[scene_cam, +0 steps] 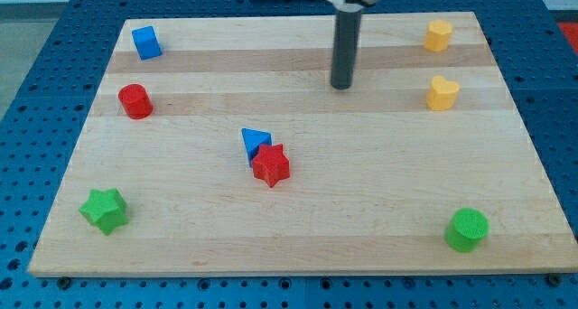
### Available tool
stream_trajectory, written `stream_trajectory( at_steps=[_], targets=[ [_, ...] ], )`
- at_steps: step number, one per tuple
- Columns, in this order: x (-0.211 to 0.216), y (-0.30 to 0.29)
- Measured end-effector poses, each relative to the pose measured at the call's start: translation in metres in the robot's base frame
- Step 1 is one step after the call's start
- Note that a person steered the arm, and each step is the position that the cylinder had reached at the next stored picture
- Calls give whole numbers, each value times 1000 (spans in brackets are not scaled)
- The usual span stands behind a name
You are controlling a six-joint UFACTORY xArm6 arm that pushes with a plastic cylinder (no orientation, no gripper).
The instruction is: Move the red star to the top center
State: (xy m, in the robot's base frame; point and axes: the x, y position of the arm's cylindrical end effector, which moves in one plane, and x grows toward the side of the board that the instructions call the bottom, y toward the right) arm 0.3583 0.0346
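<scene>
Wooden board [298, 246] on a blue perforated table [36, 119], seen from one camera; positions are given relative to the red star.

Green star [103, 210]: far toward the view's left of the red star and somewhat lower, near the board's lower left corner.

Red cylinder [135, 101]: well to the view's left of the red star and higher.

Blue cube [146, 42]: up and to the view's left of the red star, near the board's upper left corner.

Blue triangular block [255, 143]: touching the red star on its upper left side, partly behind it.

Red star [271, 164]: the task's block, lying a little left of the board's middle, well below the top edge.

My tip [341, 86]: the lower end of the dark rod, standing on the board up and to the view's right of the red star, well apart from it and touching no block. The arm carries no pincer, so there is nothing to open or close, and the rod holds nothing.

Yellow block [438, 35]: far to the upper right of the red star, near the board's top right corner; its exact shape cannot be made out.

Yellow heart-like block [442, 93]: to the view's right of the red star and higher, just below the other yellow block.

Green cylinder [467, 229]: far to the view's right of the red star and lower, near the board's lower right corner.
</scene>
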Motion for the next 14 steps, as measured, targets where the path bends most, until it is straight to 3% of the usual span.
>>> stream_trajectory(
  at_steps=[1,2,4,7,9,11,14],
  targets=[
    [46,-59],
    [71,-80],
    [109,-85],
    [153,-110],
    [121,-119],
    [169,-184],
    [210,-136]
  ],
)
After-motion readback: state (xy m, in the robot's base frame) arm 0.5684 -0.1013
